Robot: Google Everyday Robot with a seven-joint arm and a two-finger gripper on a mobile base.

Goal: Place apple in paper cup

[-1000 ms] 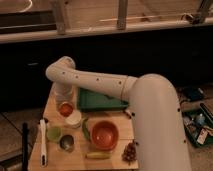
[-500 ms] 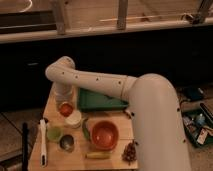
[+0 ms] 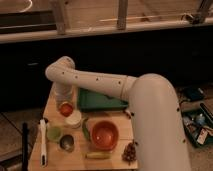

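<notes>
The apple (image 3: 66, 109), small and red-orange, sits at the tip of my gripper (image 3: 64, 102), which reaches down from the white arm over the left part of the wooden table (image 3: 115, 159). The gripper is shut on the apple and holds it at the far left rim of the paper cup (image 3: 74, 119). The cup is short, wide and cream-white, and stands right below and to the right of the apple. The apple overlaps the cup's rim.
A small light-green cup (image 3: 54, 132) and a grey metal cup (image 3: 66, 143) stand in front of the paper cup. An orange-red bowl (image 3: 104, 135), a green tray (image 3: 100, 100), a banana (image 3: 97, 155), grapes (image 3: 131, 151) and a white tool (image 3: 43, 142) are also on the table.
</notes>
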